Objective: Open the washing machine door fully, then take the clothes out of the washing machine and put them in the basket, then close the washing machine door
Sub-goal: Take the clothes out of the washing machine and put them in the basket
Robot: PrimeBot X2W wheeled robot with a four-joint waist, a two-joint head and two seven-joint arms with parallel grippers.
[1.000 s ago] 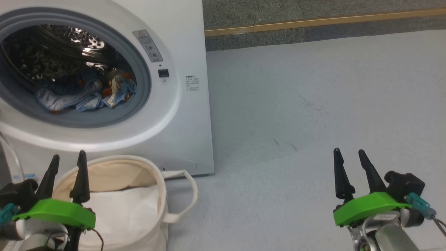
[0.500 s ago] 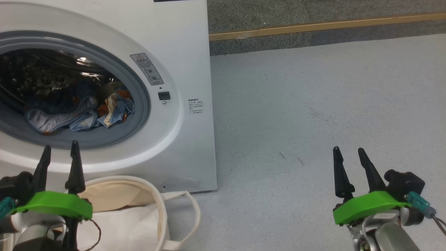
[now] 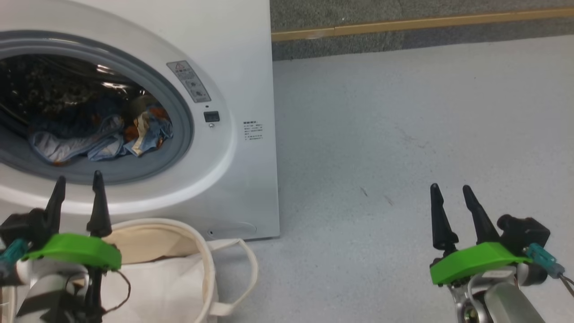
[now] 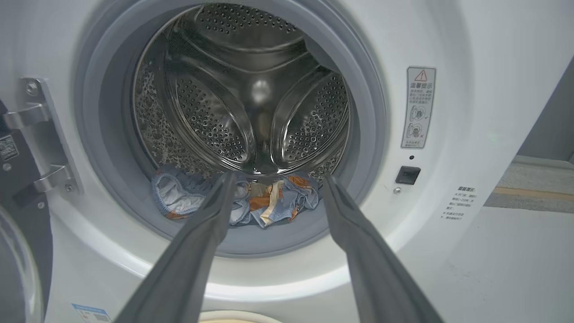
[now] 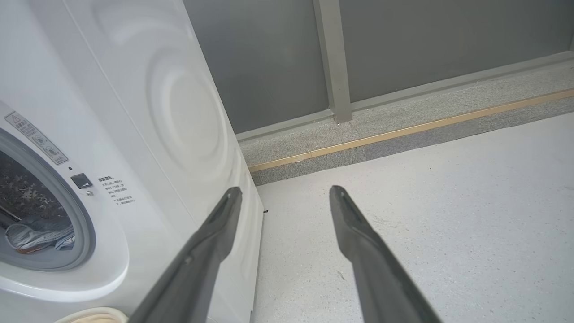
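Camera shift since a second ago: washing machine (image 3: 242, 80) and basket (image 3: 197, 233) sit lower in frame.

Head view: left gripper (image 3: 78, 177) at 7 o'clock, right gripper (image 3: 450, 187) at 5 o'clock. Both have fingers spread and hold nothing.

Left wrist view: clothes (image 4: 251, 202) heaped at 6 o'clock in the drum (image 4: 251, 89). Washing machine door (image 4: 20, 188) swung aside at 9 o'clock.

Right wrist view: floor (image 5: 448, 224) ahead.

Judgement: fabric is soft, light and floppy. Pinch a raised top fold.

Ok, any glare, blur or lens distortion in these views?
Head view: bright glints on the drum, left gripper slightly smeared. Left wrist view: sharp, one glare spot on the drum's back. Right wrist view: washing machine edges bowed by the wide lens.
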